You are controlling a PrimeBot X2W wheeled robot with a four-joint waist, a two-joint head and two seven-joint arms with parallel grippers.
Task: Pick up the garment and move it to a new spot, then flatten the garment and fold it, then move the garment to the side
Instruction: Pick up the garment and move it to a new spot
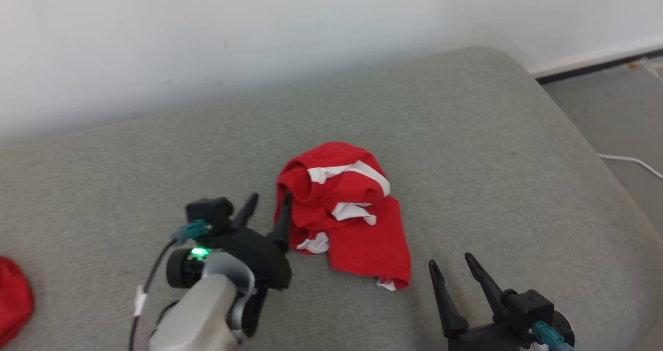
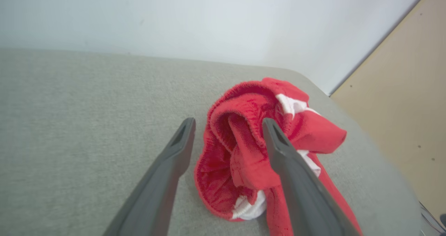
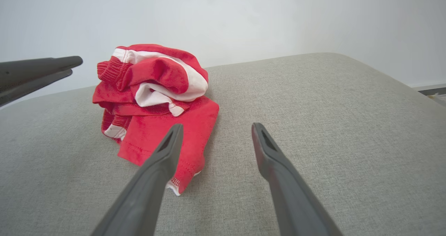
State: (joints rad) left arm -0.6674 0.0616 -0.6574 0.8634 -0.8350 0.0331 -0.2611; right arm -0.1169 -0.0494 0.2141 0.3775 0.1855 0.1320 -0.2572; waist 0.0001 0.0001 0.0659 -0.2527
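Note:
The garment [image 1: 347, 206] is a pair of red shorts with white trim, lying crumpled in a heap near the middle of the grey cushion [image 1: 466, 133]. My left gripper [image 1: 270, 198] stands open at the heap's left edge, both fingers clear of the cloth. In the left wrist view, a raised fold of the garment [image 2: 244, 159] sits between the spread fingers of the left gripper [image 2: 229, 123]. My right gripper [image 1: 450, 260] is open and empty, just right of the garment's near corner. The right wrist view shows the garment [image 3: 156, 89] ahead and left of the right gripper [image 3: 217, 125].
Another red item [image 1: 13, 299] lies at the cushion's far left edge. A pale wall runs behind the cushion. To the right the cushion rounds off towards the floor [image 1: 621, 107], where a white cable [image 1: 632, 162] lies.

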